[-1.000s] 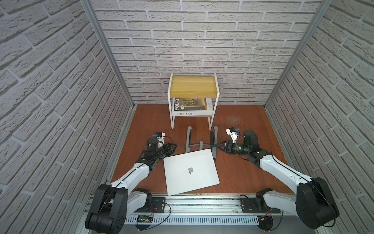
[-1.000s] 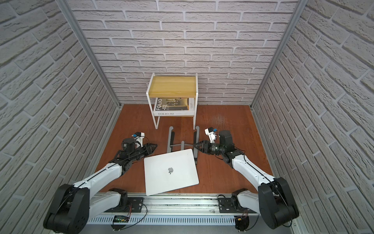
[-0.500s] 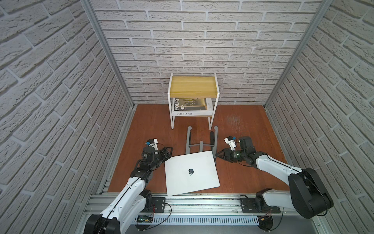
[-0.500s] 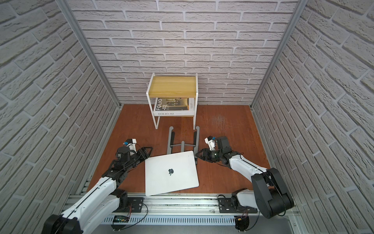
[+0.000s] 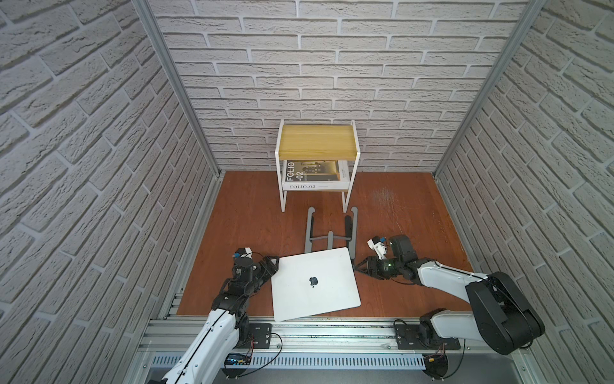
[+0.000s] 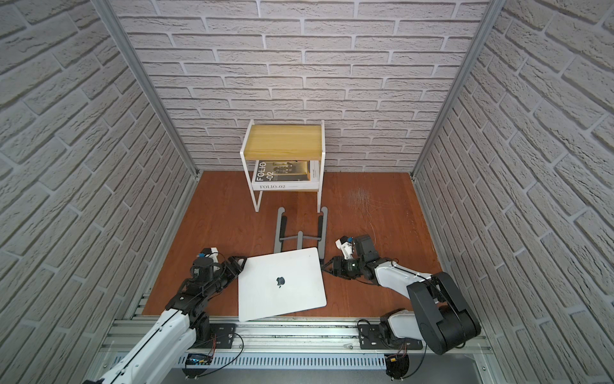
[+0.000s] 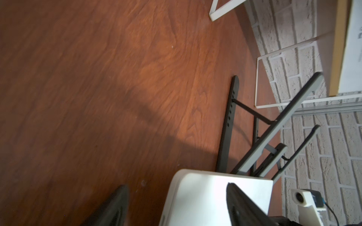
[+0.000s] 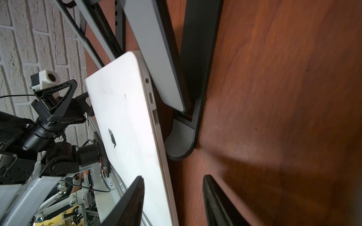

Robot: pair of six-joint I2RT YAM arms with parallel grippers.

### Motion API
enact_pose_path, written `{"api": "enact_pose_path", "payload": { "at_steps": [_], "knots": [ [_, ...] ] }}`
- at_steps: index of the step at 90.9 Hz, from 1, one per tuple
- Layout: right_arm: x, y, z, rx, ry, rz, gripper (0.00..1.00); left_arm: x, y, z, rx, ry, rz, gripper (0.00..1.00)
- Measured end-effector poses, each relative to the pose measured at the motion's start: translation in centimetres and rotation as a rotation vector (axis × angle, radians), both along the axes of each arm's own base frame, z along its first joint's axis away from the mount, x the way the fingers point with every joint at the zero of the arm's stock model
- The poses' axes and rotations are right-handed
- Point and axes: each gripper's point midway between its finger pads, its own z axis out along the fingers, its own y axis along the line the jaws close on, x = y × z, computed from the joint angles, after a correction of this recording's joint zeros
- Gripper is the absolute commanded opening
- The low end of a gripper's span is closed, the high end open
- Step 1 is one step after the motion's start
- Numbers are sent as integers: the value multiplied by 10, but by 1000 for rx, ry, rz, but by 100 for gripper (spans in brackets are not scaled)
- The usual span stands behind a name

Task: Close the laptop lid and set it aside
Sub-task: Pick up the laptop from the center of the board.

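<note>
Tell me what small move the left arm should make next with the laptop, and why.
Probably keep the left pincer where it is at the laptop. The lid is shut, the laptop lies on the table in front of the stand, and that pincer is open at its far left corner, gripping nothing. The right pincer is open too.

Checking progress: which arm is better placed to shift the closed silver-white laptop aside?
Probably right: the right claw, open, brackets the silver-white laptop's side edge; the left claw reaches only a corner.
</note>
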Motion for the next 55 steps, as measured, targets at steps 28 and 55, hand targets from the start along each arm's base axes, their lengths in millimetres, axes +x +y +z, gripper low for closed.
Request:
{"api": "enact_pose_path", "payload": {
  "at_steps": [28, 55],
  "knots": [
    [0, 24, -8, 45, -5, 49, 52, 18, -17, 0, -21, -12, -89, 70],
    [4, 47, -7, 99, 14, 51, 48, 9, -13, 8, -1, -63, -86, 62]
  ]
}}
